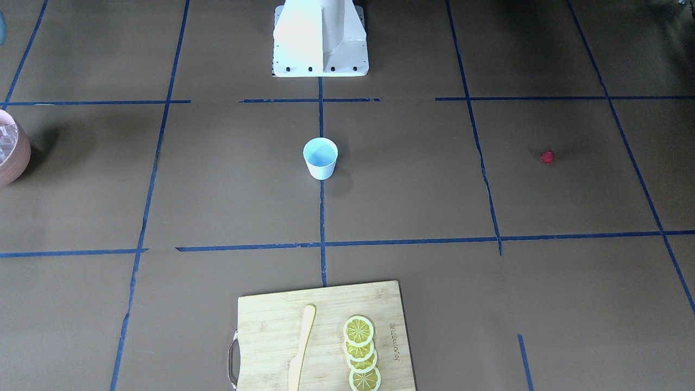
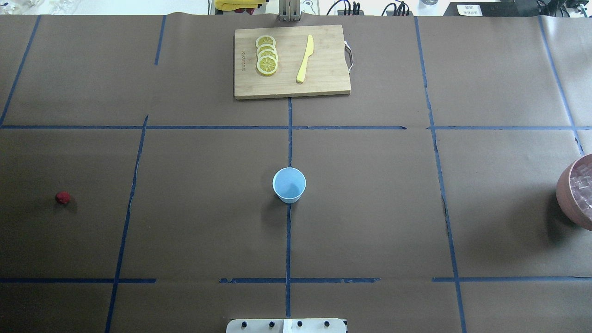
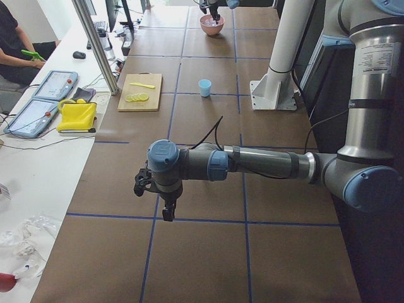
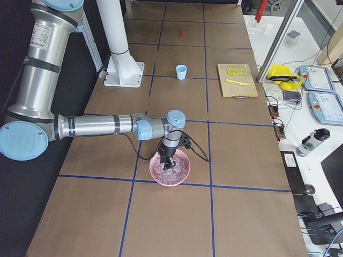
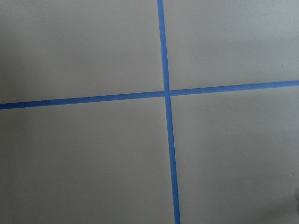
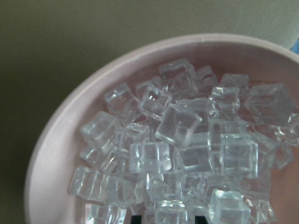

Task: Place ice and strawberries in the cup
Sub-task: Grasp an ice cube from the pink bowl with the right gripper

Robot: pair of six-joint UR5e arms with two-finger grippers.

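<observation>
a: cup (image 2: 289, 185) state?
b: upright, empty. white outside, pale blue inside. table centre.
a: strawberry (image 2: 63, 198)?
b: one small red berry, on the table at 9 o'clock from cup in overhead view, well apart.
a: ice (image 6: 182, 149)?
b: clear cubes heaped in pink bowl (image 2: 566, 199), 3 o'clock from cup, well apart.

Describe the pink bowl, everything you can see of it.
The pink bowl is round and wide, matte pink like ceramic or plastic, with a smooth, plain rim. It stands upright on the brown paper-covered table at the robot's right end, well apart from the cup. It holds a heap of clear ice cubes. The right pincer hangs right over the ice, tips apart. Whether it touches a cube cannot be told. Nothing else touches the bowl.
</observation>
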